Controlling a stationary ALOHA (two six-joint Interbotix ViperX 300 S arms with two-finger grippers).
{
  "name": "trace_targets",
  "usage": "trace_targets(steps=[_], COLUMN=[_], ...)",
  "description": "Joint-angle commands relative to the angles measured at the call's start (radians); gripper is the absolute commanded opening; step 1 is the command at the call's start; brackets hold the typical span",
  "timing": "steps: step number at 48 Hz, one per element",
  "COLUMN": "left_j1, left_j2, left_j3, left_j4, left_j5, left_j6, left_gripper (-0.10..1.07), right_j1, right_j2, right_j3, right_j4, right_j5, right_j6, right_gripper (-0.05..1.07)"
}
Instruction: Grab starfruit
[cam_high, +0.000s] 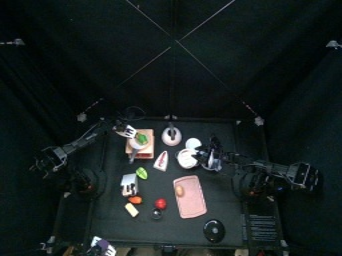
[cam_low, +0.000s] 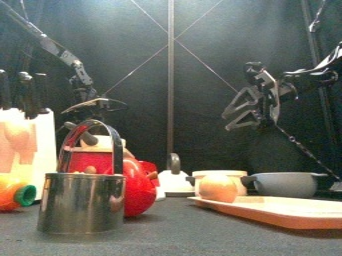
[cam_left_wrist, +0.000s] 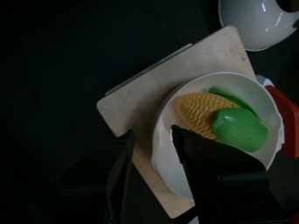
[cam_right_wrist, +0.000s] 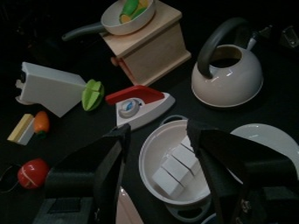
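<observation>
Metal cup (cam_low: 83, 203) sits nearest you at the table front, w/ a red piece (cam_low: 134, 185) just behind it. Pink tray (cam_low: 287, 212) lies right of the cup and a bit further back, w/ a peach-coloured piece (cam_low: 218, 188) by the tray's rear edge. Small red ball (cam_right_wrist: 31, 172) and yellow piece (cam_right_wrist: 21, 129) lie on the bare tabletop near the front, left of the tray.

Mid-table: starfruit (cam_right_wrist: 93, 94) is light yellow-green and lies on the tabletop right by the white block (cam_right_wrist: 52, 85). You can't tell if the two touch. Nothing grips it. Red-and-white toy iron (cam_right_wrist: 140, 103) lies just beside the starfruit on its other side, i.e. between the starfruit and the white bowl (cam_right_wrist: 176, 166).

Right gripper (cam_right_wrist: 162, 133) hangs over that white bowl, which holds white pieces. Jaws are spread wide w/ nothing between them. White plate (cam_right_wrist: 263, 140) is just beside the bowl.

Further back: white kettle (cam_right_wrist: 230, 74) stands upright near table centre. Tan block (cam_left_wrist: 128, 105) is to the kettle's left w/ a white dish (cam_left_wrist: 163, 149) on top. The dish holds corn (cam_left_wrist: 201, 112) and a green piece (cam_left_wrist: 243, 129), which touch each other.

Left gripper (cam_left_wrist: 152, 144) hovers over the dish rim. Jaws are wide apart and hold nothing. It is well apart from the starfruit.
</observation>
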Motion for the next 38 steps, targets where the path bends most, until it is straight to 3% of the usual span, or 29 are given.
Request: trace_targets(steps=[1,7,17,27,34,38], left_j1=[-0.003,-0.02,-0.161,-0.433,-0.653,-0.733], left_j2=[-0.058,-0.147,-0.314,-0.433,-0.431,-0.42], left_j3=[-0.009,0.0,0.058,0.16,0.181,0.172], left_j4=[-0.002,-0.002,0.002,0.003,0.041,0.095], left_j5=[-0.02,-0.029,-0.112,-0.311,-0.394,-0.394], left_j6=[0.002,0.002,0.003,0.005,0.006,0.005], left_gripper=[0.78,0.78,0.78,0.78,0.78,0.78], right_j1=[-0.005,-0.005,0.002,0.006,0.006,0.008], right_j2=[-0.006,-0.006,-0.005,0.015,0.043,0.06], right_j3=[-0.009,-0.012,-0.028,-0.041,-0.054,-0.064], right_j4=[0.003,0.002,0.002,0.003,0.005,0.005], right_j5=[-0.003,-0.003,-0.003,-0.003,-0.003,-0.003], right_j6=[-0.002,-0.002,-0.002,-0.002,-0.002,-0.002], right_gripper=[0.88,0.88,0.88,0.88,0.88,0.88])
